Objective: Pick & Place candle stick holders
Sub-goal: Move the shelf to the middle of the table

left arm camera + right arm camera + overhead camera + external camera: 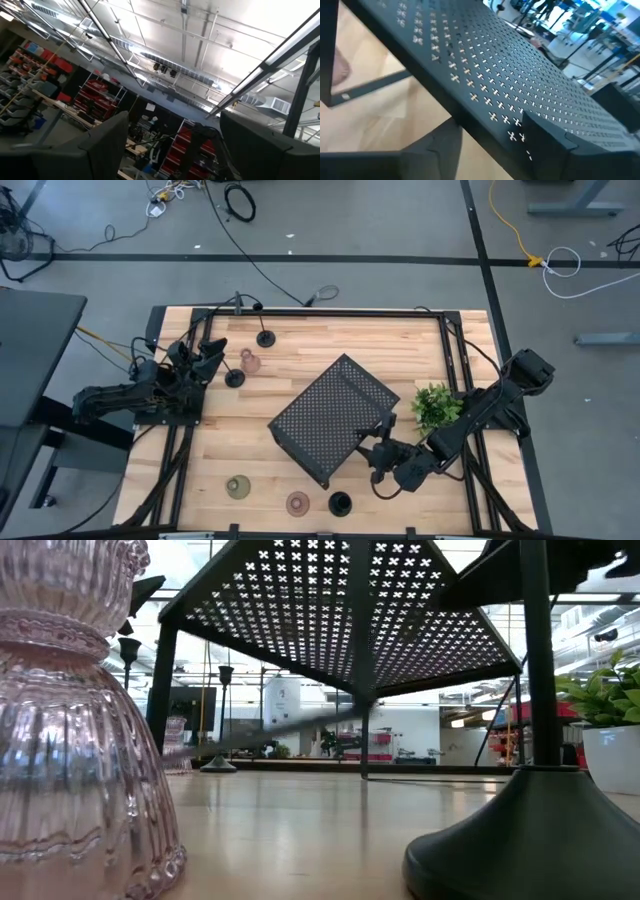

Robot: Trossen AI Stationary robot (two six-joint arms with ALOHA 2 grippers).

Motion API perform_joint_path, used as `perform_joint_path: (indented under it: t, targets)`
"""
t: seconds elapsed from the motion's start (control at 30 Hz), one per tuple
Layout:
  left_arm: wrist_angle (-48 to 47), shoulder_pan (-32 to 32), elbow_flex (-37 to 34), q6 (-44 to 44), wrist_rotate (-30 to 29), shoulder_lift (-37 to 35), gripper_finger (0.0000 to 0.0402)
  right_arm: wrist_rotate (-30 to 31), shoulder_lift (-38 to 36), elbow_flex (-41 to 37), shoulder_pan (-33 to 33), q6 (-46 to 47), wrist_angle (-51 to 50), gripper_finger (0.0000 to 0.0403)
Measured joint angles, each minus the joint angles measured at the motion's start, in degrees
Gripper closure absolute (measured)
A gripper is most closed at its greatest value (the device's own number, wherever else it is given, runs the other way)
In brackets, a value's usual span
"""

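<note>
Three slim black holders stand upright on their round bases: two at the far left (265, 337) (235, 378), one at the near edge (340, 503). A pinkish holder (252, 362) stands between the far two. Another pinkish one (298, 502) and an olive one (238, 486) stand at the near edge. My left gripper (207, 352) is open and empty, just left of the far group; it is tipped up, since its wrist view (170, 150) shows the ceiling and the room's shelves. My right gripper (378, 442) is open and empty beside the black perforated tray's (330, 420) near right corner (530, 100).
The perforated tray stands on legs mid-table, turned askew. A small green plant (435, 405) in a white pot sits right of it, beside my right arm. In the low view the near pinkish holder (80, 740) and the black holder's base (540, 830) fill the foreground.
</note>
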Motion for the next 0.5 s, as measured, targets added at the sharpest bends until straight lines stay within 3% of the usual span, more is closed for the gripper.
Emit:
perform_joint_path:
  t: [0.27,0.5]
  targets:
    - [0.0,0.0,0.0,0.0,1.3,0.0,0.0087,-1.3,0.0,0.0,-0.1,0.8,0.1,0.0161]
    - [0.0,0.0,0.0,0.1,11.9,0.0,0.0087,-1.9,0.0,0.0,-0.1,0.5,0.1,0.0158]
